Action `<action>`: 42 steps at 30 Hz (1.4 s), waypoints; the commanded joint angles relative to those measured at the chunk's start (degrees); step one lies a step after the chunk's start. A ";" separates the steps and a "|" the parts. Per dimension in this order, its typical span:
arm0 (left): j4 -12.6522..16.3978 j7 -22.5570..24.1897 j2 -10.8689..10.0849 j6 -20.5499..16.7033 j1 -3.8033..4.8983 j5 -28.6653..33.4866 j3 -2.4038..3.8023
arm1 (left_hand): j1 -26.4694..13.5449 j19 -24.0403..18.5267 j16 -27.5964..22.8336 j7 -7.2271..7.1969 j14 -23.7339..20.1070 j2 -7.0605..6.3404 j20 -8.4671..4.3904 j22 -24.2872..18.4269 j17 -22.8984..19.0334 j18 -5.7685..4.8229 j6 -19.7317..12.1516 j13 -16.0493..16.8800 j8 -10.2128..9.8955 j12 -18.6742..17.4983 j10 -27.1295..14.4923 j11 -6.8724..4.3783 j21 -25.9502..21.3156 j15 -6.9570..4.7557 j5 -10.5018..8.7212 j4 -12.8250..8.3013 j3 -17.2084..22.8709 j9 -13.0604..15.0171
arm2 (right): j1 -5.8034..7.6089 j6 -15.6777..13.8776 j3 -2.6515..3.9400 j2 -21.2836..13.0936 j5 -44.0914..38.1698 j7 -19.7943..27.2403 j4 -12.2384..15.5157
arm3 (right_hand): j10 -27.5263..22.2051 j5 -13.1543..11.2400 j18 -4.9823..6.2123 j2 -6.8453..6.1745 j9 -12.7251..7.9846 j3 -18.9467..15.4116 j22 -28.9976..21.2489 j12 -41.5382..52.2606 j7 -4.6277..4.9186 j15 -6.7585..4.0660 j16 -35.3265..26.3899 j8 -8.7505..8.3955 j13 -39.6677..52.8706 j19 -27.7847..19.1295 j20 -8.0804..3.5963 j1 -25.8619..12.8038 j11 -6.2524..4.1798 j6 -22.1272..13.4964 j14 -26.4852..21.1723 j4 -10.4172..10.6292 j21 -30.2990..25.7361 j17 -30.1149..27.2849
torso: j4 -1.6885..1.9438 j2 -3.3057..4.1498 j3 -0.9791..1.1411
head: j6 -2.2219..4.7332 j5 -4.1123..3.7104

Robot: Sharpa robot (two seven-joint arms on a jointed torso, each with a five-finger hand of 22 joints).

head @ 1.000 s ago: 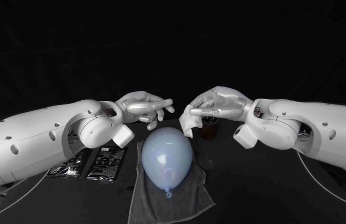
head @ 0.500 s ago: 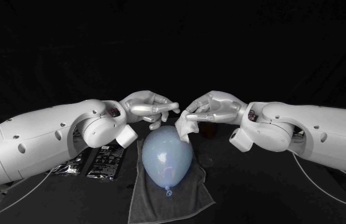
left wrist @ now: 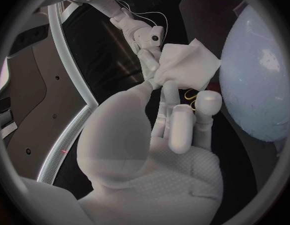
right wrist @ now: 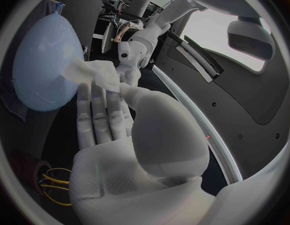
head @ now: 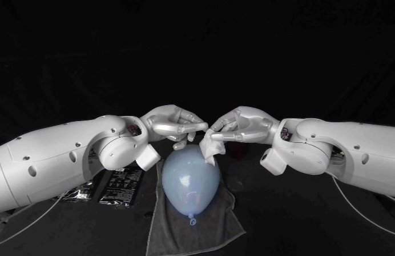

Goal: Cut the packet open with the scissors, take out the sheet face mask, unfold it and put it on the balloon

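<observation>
A folded white sheet mask is held over the far end of the pale blue balloon, pinched between the thumb and fingers of the right hand, from which it hangs down. The left hand is brought up against the right one above the balloon, fingertips nearly meeting. In the left wrist view its thumb is seen reaching the mask's edge, while its other fingers are loosely extended below. Whether the mask is actually gripped by this hand cannot be told. The balloon is laid lengthwise on a grey towel, with its knotted neck at the near end. The towel is spread on the black table. To the left, partly covered by the left arm, two black packets are laid side by side. Pale printing is carried on them, but it is too small to be read. A dark holder is placed just beyond the right hand. In the right wrist view yellow loops are seen in it. No brand or label can be made out anywhere.
</observation>
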 commanded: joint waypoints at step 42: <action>0.50 1.11 0.43 1.38 -0.01 -2.62 0.01 | 7.79 -0.20 0.19 -1.13 0.27 2.32 -0.28 0.40 -0.23 -0.33 4.37 0.36 -0.68 -0.72 0.57 -1.00 0.49 -0.68 -0.11 -1.30 -1.20 -1.21 | -0.14 -1.28 0.03 1.46 -0.77 0.24 -0.79 | -0.17 0.20 1.05 0.57 2.27 0.24 0.36 -0.12 -0.22 0.02 -0.04 0.24 0.08 -0.47 0.06 -0.32 -0.24 0.16 0.52 -1.00 0.54 0.16 | 0.01 0.03 0.00 | 0.00 -0.67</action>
